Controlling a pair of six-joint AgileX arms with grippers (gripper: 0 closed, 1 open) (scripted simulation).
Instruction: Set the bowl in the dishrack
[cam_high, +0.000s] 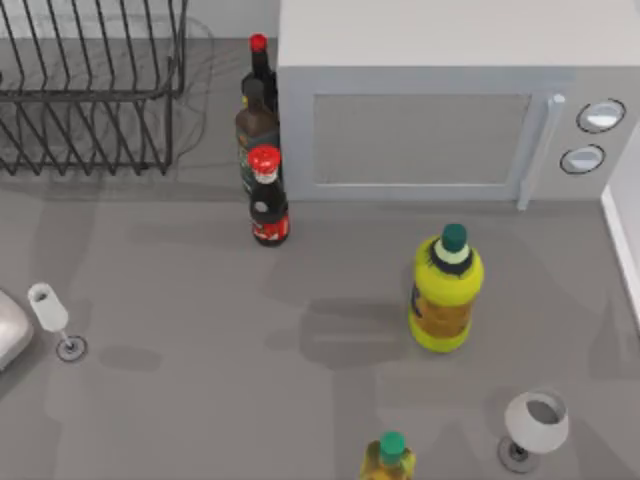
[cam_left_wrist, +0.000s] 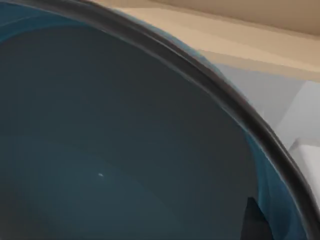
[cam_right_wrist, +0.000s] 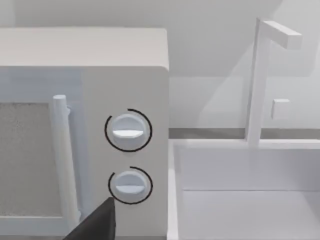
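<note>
Bowl (cam_left_wrist: 110, 150): sitting right under the left wrist camera.
Left pincer: grip state, cannot tell.
Rack (cam_high: 90, 90): standing far left on the surface.
Risk: bowl slipping or clipping the rack's bars.

Grey table (cam_high: 180, 400) – white microwave (cam_high: 440, 100) at back, white sink (cam_right_wrist: 245, 190) at right.

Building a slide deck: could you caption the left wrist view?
Close on the bowl: dark grey-blue inside, thin dark rim, blue outer wall, pale surfaces beyond.
</note>
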